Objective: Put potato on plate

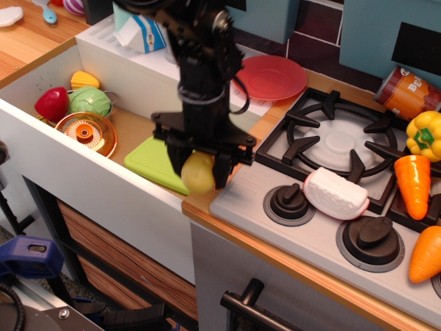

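Note:
The pale yellow potato [198, 172] hangs between the fingers of my black gripper [199, 169], lifted above the sink's front right corner and the counter edge. The gripper is shut on it. The red-pink plate [270, 76] lies flat behind the arm, on the counter left of the stove's back burner, and nothing lies on it. My arm hides a bit of the plate's left rim.
The sink [41, 83] holds a green cutting board [153, 163], an orange lid [87, 132], a green vegetable, a red pepper and corn. The stove [344, 148] carries a white toy [335, 194], carrots, a yellow pepper and a can. A milk carton [141, 33] stands behind the sink.

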`<state>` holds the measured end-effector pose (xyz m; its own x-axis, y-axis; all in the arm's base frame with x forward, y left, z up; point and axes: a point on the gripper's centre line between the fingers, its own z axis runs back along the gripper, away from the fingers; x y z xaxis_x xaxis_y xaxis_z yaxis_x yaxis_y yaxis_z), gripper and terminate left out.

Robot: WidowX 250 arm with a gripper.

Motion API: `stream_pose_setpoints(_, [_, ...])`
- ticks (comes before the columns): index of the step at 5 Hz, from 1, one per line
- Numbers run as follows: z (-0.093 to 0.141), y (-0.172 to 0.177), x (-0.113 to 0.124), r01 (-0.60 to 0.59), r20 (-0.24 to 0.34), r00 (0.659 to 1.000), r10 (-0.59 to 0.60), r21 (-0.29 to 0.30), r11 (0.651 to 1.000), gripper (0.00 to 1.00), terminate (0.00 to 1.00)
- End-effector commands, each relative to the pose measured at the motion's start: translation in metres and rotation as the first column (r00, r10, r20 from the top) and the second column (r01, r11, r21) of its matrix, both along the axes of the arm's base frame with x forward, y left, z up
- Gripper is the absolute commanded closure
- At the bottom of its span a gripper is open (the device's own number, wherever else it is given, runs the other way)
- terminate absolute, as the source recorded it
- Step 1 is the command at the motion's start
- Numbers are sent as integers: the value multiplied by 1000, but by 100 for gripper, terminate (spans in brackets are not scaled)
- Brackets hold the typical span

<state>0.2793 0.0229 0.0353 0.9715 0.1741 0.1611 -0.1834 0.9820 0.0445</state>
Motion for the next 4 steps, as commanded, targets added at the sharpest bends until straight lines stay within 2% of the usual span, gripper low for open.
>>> stream_pose_setpoints(1, [63,-7,70,151,224,960,-171,104,983,100,0])
stream_pose_setpoints(2, [85,-16,116,210,251,932,-260,208,955,100,0])
stream_pose_setpoints(3, [86,-4,140,295,281,893,-352,225,929,100,0])
stream_pose_setpoints(4, [79,1,156,367,357,826,-437,248,896,100,0])
